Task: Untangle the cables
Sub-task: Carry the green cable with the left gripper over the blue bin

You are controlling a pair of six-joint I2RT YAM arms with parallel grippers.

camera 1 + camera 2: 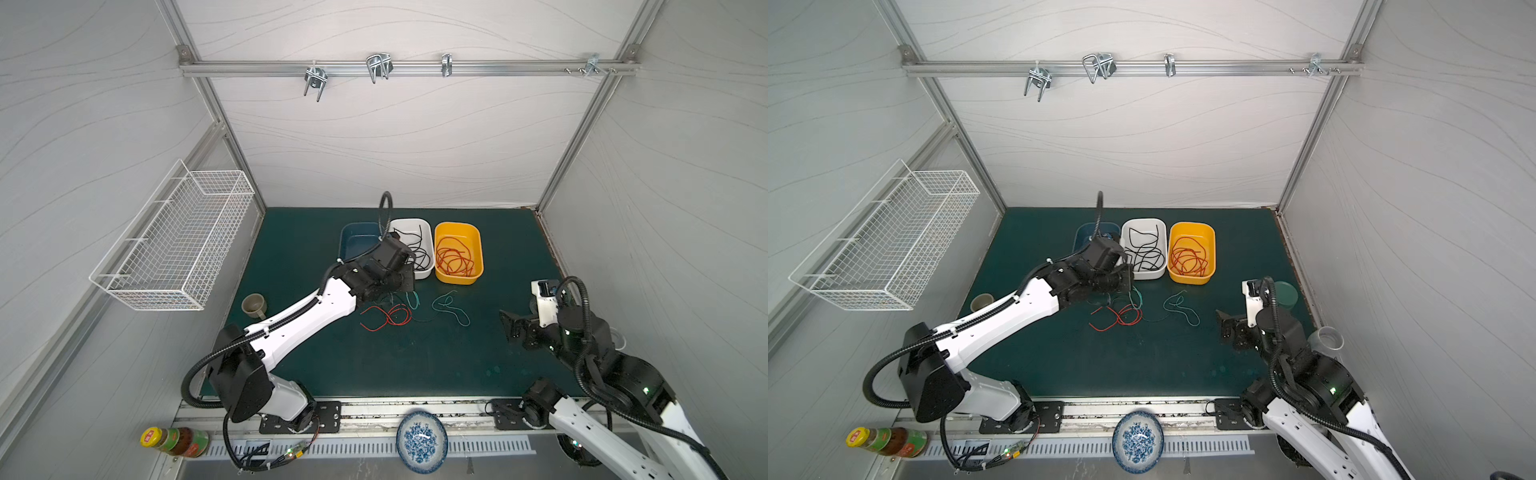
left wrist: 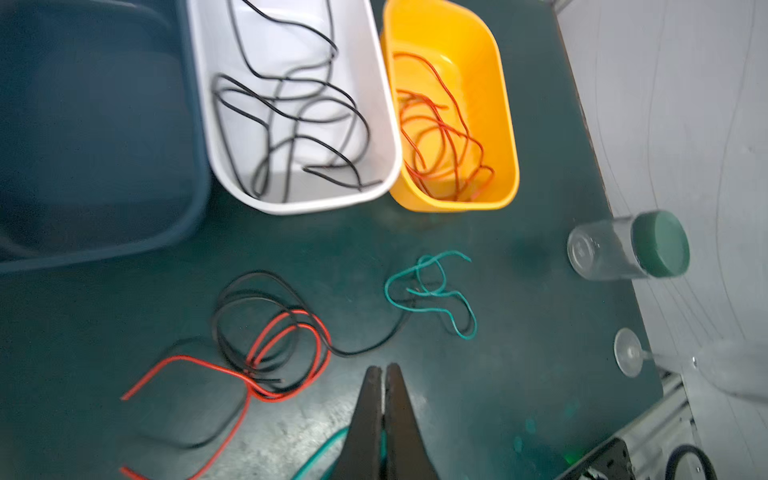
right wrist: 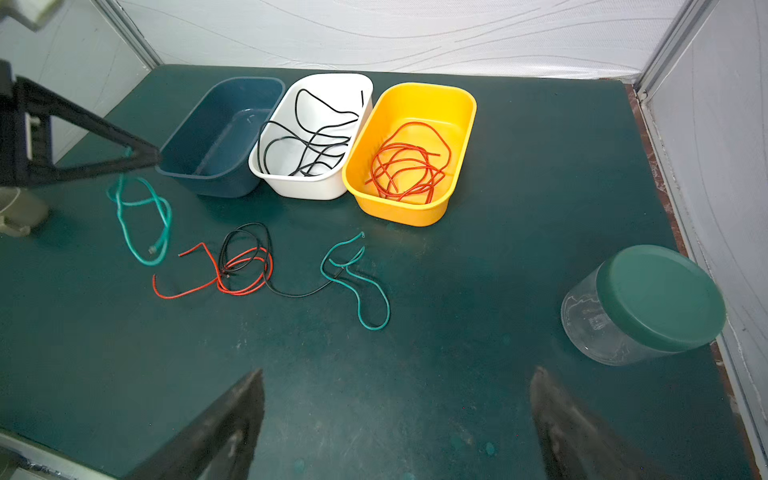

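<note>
Left claw [image 3: 145,157] is pinched fully closed on a teal cable [image 3: 143,208]. I see it gripping one end above the counter [image 3: 498,249], near the front of the blue tub [image 3: 216,183]. The rest of that cable hangs down and loops in the air below the claw.

Right claw [image 3: 397,371] has its fingers spread wide with nothing between them. It hovers over bare counter on the right, well apart from the cables. A jar [image 3: 656,299] with a green lid stands upright near it, by the right wall.

Loose on the counter in front of the tubs:
- A red cable [image 3: 245,266] and a black cable [image 3: 245,232] are coiled through each other.
- The black one trails right and touches a second teal cable [image 3: 357,282], which is folded over itself. I can't tell whether those two are actually knotted.

In the tubs:
- The white tub [image 3: 307,191] in the middle holds the black cables [image 3: 316,141].
- The yellow tub [image 3: 403,212] to its right holds the red cables [image 3: 407,166], loosely piled.

The three tubs sit side by side and touching, at the back of the counter.
</note>
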